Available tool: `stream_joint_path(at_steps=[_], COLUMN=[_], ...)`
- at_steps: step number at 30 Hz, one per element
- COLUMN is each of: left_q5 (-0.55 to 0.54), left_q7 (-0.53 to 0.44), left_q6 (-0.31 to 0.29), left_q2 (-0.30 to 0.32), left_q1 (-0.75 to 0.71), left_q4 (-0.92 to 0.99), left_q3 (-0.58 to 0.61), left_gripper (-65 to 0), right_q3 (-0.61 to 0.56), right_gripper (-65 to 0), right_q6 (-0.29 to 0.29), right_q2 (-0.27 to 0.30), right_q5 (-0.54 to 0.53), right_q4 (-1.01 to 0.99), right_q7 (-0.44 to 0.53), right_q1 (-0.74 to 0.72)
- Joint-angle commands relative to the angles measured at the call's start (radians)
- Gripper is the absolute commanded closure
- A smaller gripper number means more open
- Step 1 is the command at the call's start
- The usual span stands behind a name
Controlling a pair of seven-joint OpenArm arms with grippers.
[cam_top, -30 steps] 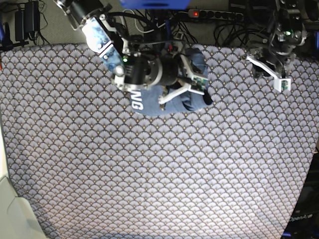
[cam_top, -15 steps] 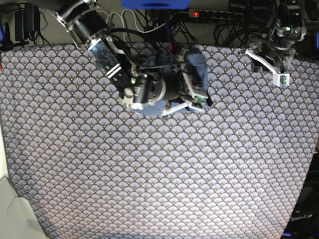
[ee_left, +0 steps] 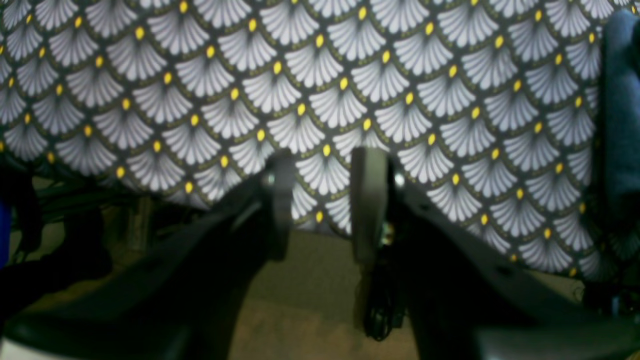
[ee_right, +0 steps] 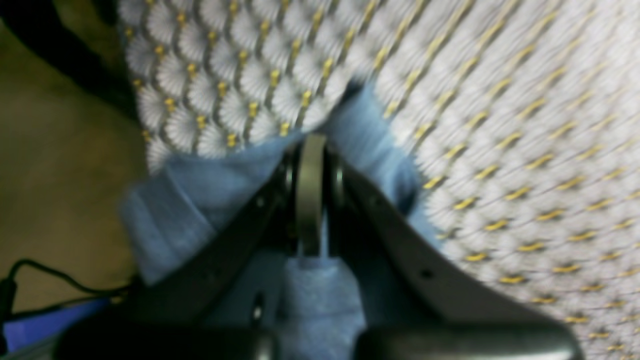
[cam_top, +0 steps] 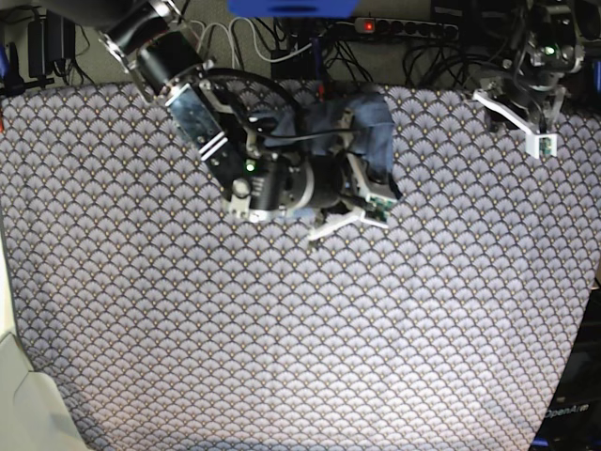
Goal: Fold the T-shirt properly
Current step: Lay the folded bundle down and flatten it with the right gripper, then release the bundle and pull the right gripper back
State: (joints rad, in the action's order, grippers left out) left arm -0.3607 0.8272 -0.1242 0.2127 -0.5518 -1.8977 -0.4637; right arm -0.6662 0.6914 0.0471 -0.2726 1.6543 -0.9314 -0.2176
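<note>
- t-shirt (cam_top: 362, 132): slate-blue cotton, bunched in a compact heap at the far edge of the table, near the middle of that edge in the base view; lettering not visible; part of the heap is covered by the right arm.
- t-shirt, right wrist view (ee_right: 200, 195): light blue folds lie on both sides of the fingers and run under them; picture is blurred.
- t-shirt, left wrist view (ee_left: 620, 110): a dark blue strip at the right border, resting on the cloth.
- right gripper (cam_top: 349, 214): raised over the near side of the heap, on the left of the base view; in the right wrist view (ee_right: 310, 195) the fingers are pressed together, pinching a fold of the t-shirt.
- left gripper (cam_top: 526, 122): raised near the far right corner of the table, well apart from the t-shirt; in the left wrist view (ee_left: 325, 200) the fingers are spread with nothing between them.
- fan-patterned cloth (cam_top: 300, 329): grey scallops with tan dots, covering the table.
- power strip (cam_top: 404, 28): beyond the far edge, red light showing, among dark cables.
</note>
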Motion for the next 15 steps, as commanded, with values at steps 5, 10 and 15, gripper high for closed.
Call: stream_joint_path(at_steps=[5, 10, 15], left_q5=[-0.002, -0.002, -0.002], left_q7=[-0.016, -0.016, -0.016], left_q6=[0.001, 0.002, 0.004], left_q2=[0.008, 0.008, 0.008], left_q1=[-0.003, -0.003, -0.003], left_q4=[-0.018, -0.018, -0.016], left_q3=[-0.005, -0.005, -0.005], left_gripper=[-19.2, -19.2, -19.2], right_q3=[0.004, 0.004, 0.004], right_gripper=[0.0, 0.0, 0.0], right_q6=[0.007, 0.007, 0.007], right_q2=[-0.013, -0.046, -0.068], right_q5=[-0.011, -0.011, -0.011], right_q4=[-0.027, -0.234, -0.386], right_q7=[0.015, 0.11, 0.197], right_q1=[-0.05, -0.095, -0.136])
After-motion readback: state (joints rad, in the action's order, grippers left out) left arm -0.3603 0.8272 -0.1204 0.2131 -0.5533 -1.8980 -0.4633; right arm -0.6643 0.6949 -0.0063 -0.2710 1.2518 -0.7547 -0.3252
